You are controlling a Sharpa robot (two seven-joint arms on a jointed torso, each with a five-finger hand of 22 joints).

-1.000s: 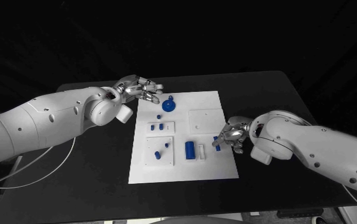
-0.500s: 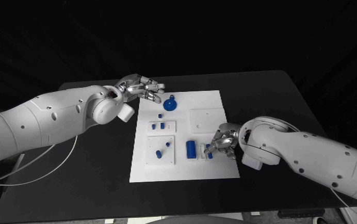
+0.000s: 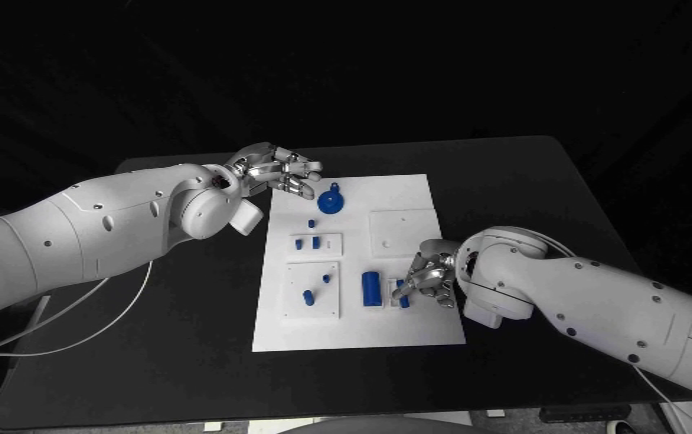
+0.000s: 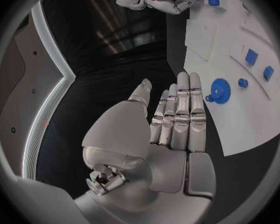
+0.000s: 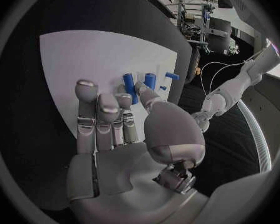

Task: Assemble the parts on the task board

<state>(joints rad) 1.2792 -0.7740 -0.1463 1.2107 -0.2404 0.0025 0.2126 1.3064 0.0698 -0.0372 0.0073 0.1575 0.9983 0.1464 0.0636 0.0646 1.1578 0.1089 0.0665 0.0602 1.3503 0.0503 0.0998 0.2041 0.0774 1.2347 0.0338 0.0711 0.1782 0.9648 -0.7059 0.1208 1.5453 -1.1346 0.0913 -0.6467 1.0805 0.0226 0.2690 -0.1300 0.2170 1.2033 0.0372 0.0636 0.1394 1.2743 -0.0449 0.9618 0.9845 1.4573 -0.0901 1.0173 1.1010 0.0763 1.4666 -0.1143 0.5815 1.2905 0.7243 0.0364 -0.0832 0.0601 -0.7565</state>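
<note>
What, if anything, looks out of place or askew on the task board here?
Nothing stands out. The task board lies flat on the table, the blue parts sit on it, and nothing looks spilled or damaged.

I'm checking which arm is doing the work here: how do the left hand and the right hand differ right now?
The left hand hovers at the far left corner of the task board, beside the round blue part, fingers straight and holding nothing. The right hand is down over the board's near right area, fingers curled around a small blue part by a white slot; whether it grips it is unclear. Both are silver hands on white arms.
</note>
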